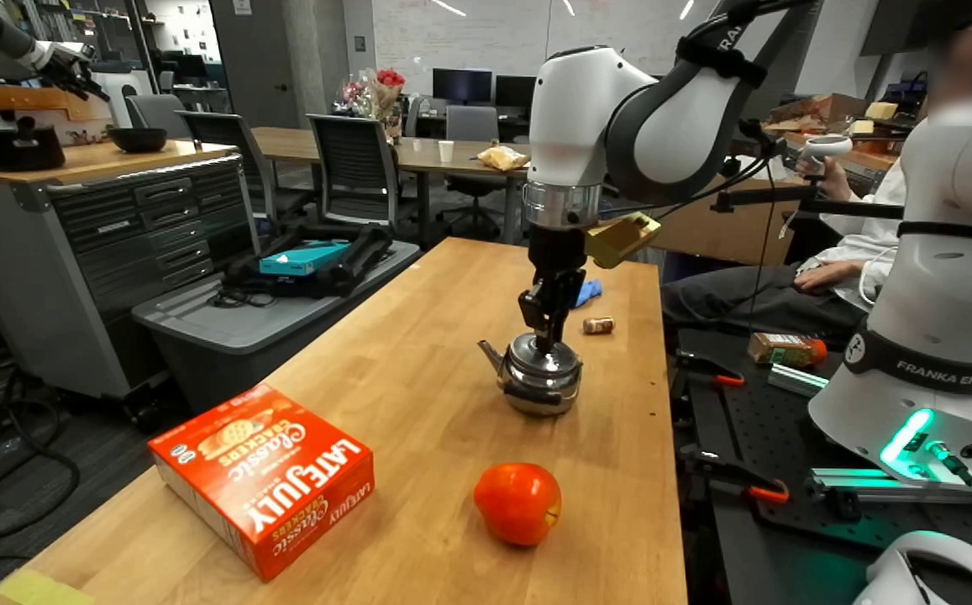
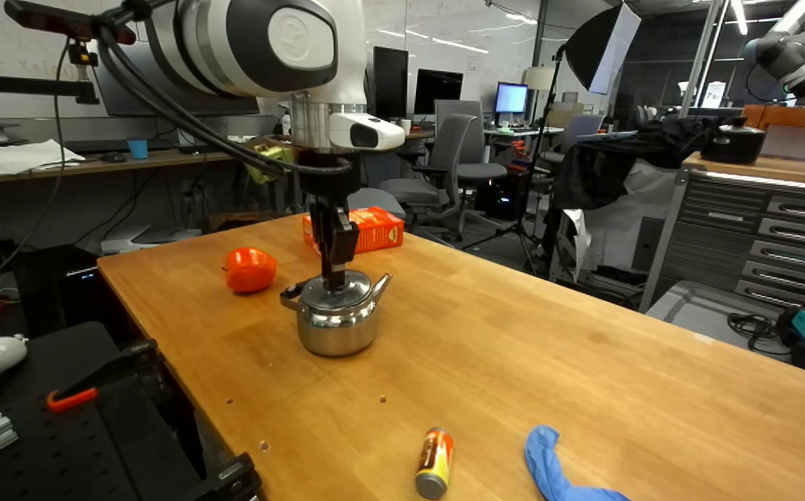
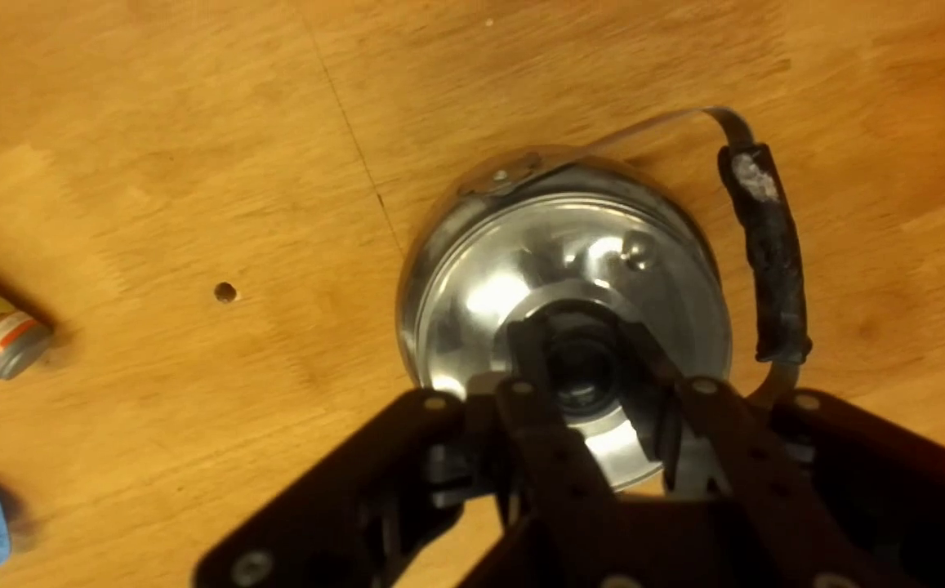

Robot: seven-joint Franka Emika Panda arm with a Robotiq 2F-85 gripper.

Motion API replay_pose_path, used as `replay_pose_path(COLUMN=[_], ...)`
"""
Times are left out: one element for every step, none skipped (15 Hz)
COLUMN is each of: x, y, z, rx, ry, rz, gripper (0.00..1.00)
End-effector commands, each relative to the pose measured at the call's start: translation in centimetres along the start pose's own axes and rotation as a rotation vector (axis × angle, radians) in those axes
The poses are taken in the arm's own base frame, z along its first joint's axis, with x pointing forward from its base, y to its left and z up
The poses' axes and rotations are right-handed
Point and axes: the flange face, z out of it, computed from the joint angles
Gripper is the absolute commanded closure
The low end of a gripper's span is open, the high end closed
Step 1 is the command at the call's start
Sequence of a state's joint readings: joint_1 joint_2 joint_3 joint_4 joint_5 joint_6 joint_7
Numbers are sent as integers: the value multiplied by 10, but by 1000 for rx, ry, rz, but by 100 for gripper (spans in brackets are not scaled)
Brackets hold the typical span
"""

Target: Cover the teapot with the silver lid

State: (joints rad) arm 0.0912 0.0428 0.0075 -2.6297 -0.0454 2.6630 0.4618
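Observation:
The teapot (image 1: 538, 397) is a squat shiny silver pot with a short spout, standing upright on the wooden table; it shows in both exterior views (image 2: 338, 335). Its dark-wrapped handle (image 3: 766, 245) is folded down to one side in the wrist view. The silver lid (image 3: 484, 282) lies over the pot's top opening and also shows in an exterior view (image 2: 356, 289). It looks about centred; whether its rim is fully seated I cannot tell. My gripper (image 3: 580, 333) points straight down, its fingers closed around the lid's black knob, touching both sides. The fingers hide part of the lid.
An orange-red ball-shaped vegetable (image 1: 518, 504) and a red cracker box (image 1: 263, 475) stand on the table (image 1: 418, 353) near the pot. A small can (image 2: 435, 463) and a blue object (image 2: 556, 473) lie on the pot's other side.

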Motion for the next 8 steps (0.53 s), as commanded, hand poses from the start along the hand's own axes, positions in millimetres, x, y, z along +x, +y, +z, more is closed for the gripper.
replay_pose_path(x=[10, 13, 17, 20, 24, 26, 29, 31], y=[2, 3, 4, 5, 6, 7, 7, 7], z=[-7, -6, -5, -4, -4, -4, -3, -3], rx=[-11, -20, -30, -38, -45, -48, -51, -53], ry=[-78, -100, -123, -143, -153, -158, -164, -163], rz=[19, 35, 47, 59, 69, 77, 82, 86], gripper=[90, 90, 90, 90, 90, 90, 90, 90])
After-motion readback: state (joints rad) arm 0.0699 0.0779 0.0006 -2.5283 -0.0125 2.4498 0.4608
